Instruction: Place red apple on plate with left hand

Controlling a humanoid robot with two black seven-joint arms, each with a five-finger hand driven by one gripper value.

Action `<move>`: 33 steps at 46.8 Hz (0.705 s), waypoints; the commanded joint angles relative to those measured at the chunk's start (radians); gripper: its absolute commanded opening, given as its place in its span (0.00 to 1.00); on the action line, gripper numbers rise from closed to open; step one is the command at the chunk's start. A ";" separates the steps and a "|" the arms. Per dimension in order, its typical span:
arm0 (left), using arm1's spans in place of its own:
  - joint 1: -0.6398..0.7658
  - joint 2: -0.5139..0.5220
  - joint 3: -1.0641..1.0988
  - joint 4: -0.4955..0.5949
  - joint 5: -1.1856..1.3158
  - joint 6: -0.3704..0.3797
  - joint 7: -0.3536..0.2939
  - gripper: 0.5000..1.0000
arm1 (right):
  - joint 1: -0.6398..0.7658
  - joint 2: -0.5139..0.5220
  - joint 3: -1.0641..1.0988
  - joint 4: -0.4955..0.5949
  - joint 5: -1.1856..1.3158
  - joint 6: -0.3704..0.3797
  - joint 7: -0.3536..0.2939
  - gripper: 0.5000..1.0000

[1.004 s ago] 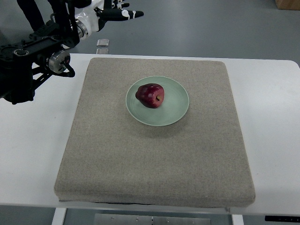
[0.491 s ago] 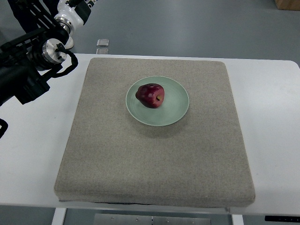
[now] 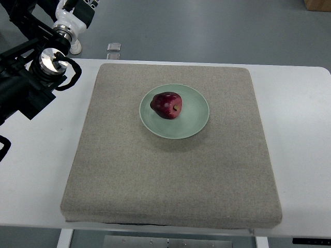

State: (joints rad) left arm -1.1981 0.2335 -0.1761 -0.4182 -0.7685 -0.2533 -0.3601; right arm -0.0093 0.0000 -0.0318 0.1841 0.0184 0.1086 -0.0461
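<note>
A dark red apple (image 3: 166, 105) lies on the pale green plate (image 3: 194, 124), a little left of the plate's middle, with its stem end turned to the right. The plate rests on a grey-brown mat (image 3: 170, 175). My left arm (image 3: 28, 82) is black and enters from the left edge, reaching up to the top left corner, well away from the plate. Its white wrist (image 3: 71, 21) shows there, and the hand beyond it is cut off by the top edge. Nothing touches the apple.
The mat covers most of a white table (image 3: 305, 155). Two small grey squares (image 3: 113, 50) lie on the floor just past the table's far edge. A brown box corner (image 3: 318, 4) shows at the top right.
My left arm has drawn back toward the top left corner, and the hand has gone out over the top edge. The apple and the plate have stayed in place.
</note>
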 commanded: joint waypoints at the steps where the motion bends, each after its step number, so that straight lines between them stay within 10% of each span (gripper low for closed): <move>1: 0.006 -0.002 0.001 0.004 0.009 -0.001 -0.002 0.98 | 0.000 0.000 0.001 0.000 0.000 0.000 0.000 0.86; 33: 0.029 -0.036 -0.008 0.016 0.040 0.002 -0.003 0.98 | 0.000 0.000 0.000 0.000 0.000 0.000 0.000 0.86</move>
State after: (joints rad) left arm -1.1690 0.2086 -0.1842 -0.4081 -0.7320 -0.2551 -0.3638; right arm -0.0093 0.0000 -0.0316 0.1840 0.0184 0.1084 -0.0460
